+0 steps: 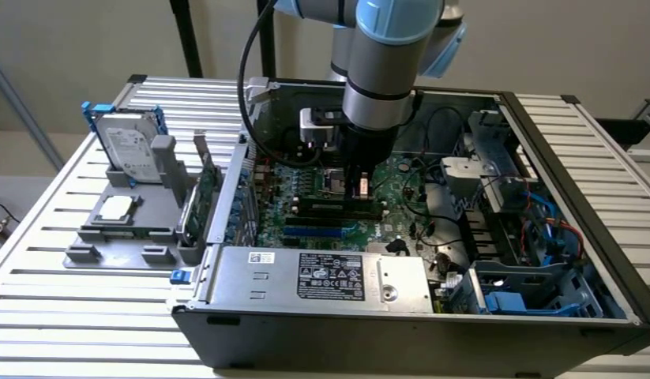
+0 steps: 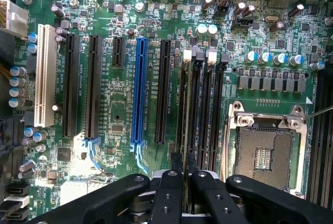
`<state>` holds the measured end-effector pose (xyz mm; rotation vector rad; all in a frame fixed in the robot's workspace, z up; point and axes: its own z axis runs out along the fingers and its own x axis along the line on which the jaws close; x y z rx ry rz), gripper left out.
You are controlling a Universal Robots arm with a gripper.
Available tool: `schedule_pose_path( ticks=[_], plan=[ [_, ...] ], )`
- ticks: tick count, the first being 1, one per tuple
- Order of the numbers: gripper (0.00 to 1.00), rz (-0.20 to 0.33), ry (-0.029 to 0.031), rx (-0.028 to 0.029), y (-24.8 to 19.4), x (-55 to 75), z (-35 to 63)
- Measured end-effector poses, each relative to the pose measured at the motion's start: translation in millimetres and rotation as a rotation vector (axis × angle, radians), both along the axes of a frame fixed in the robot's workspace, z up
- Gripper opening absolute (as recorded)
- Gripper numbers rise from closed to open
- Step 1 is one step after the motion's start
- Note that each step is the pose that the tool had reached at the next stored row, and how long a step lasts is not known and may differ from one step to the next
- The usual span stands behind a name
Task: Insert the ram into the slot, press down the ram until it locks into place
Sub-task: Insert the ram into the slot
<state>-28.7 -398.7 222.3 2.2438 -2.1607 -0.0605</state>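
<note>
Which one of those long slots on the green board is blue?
Just one: the blue slot, which has black slots on either side of it. Every other long slot is black, except one white slot further off.

matt black pincer (image 2: 184, 166), glossy motherboard (image 2: 119, 115), metal case (image 1: 409, 335)

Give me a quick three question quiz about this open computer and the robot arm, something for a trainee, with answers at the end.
1. True or false: the processor socket on the motherboard is empty.
2. The blue slot has on both sides: A) black slots, B) white slots, C) fans.
3. What thin part is clamped in the gripper?
Key: 1 true. 2 A. 3 the memory stick, seen edge-on at the memory slots.
</note>
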Motion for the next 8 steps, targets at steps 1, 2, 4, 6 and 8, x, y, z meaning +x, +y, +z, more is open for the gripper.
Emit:
schedule_pose_path(
  ticks=[1, 2, 4, 6, 8],
  plan=[
    [0.13, 0.0, 0.0001, -0.0002, 0.0, 0.0, -0.1],
    [0.13, 0.0, 0.0, -0.0001, 0.0, 0.0, -0.3],
    [0.13, 0.0, 0.0001, -0.0001, 0.0, 0.1, -1.0],
    [0.13, 0.0, 0.0001, -0.0001, 0.0, 0.1, -1.6],
    [0.13, 0.0, 0.0001, -0.0002, 0.0, 0.1, -1.9]
  ],
)
